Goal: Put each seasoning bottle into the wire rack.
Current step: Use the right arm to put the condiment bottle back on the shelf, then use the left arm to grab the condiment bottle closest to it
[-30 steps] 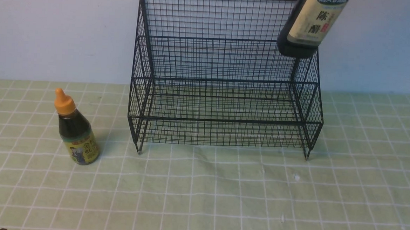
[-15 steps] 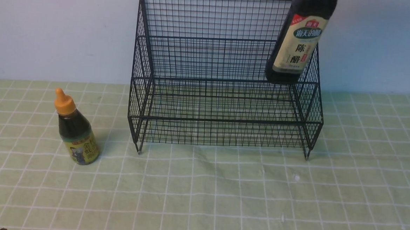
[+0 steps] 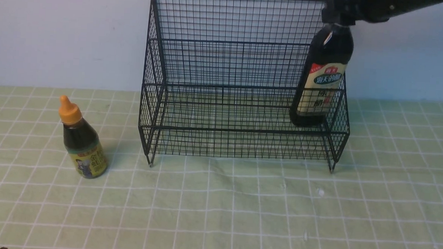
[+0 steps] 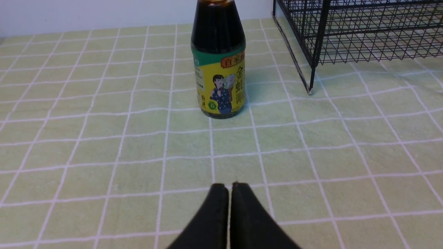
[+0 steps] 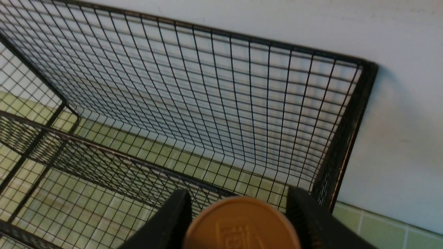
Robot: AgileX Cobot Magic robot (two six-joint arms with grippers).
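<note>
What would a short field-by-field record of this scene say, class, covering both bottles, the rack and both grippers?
tall bottle: in the rack, right end, lower tier, slightly tilted
short bottle: upright on the cloth, left of the rack
right gripper: closed on the tall bottle's cap
left gripper: shut, empty, facing the short bottle
left to do: release tall bottle; rack the short bottle

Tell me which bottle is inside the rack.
The tall cream-label bottle, at the right end of the wire rack, right gripper around its cap. The short orange-capped bottle stands outside.
</note>
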